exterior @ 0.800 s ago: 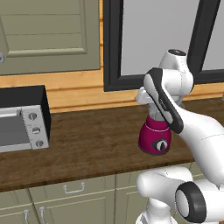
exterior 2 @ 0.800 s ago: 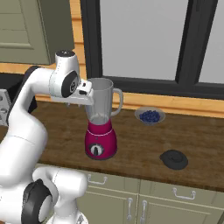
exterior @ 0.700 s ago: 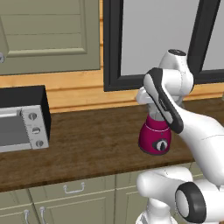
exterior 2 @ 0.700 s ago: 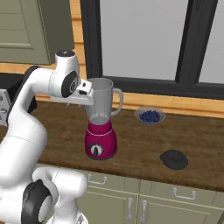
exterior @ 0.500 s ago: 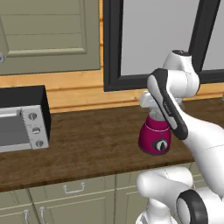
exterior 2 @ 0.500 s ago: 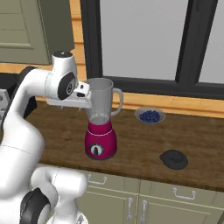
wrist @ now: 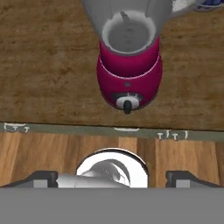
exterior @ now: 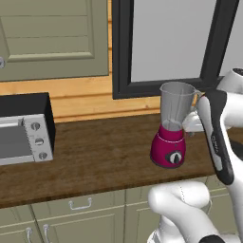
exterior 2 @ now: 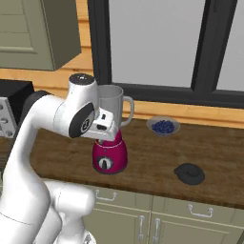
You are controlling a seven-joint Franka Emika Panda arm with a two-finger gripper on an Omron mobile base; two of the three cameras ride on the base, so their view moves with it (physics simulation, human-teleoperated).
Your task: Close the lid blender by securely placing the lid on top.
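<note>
Blender [exterior 2: 109, 143]: standing upright on the wooden counter [exterior 2: 157, 152], magenta base to the front, clear jar open at the top, no cap on it. In the hand view it is seen from above, mouth wide open [wrist: 127, 39], dial facing the counter's front edge.

Lid [exterior 2: 189, 173]: lying flat on the counter, well apart from the blender, on the side the jar's handle points to and close to the front edge. It is nearer the front than the bowl of blueberries [exterior 2: 163, 127].

Gripper [wrist: 112, 177]: two dark fingertips are seen spread at the bottom corners of the hand view, nothing held between them, so the jaws are read as open and empty. The hand is held above the counter's front edge, looking down on the blender.

Step in hand: the lid is not yet fetched; judged as the very start, with pick-up first and placing after.

How it is best done: the hand should be carried across to the lid and lowered straight onto it. The raised centre appears to be the better hold, since the flat rim offers little to pinch. Once lifted, the lid is to be kept level, centred over the jar mouth and pressed down squarely.

Risk: the jar could be knocked by the forearm, which hangs just beside it in the right base view.

Also present: toaster oven [exterior: 23, 128], far off at the other end of the counter.
</note>
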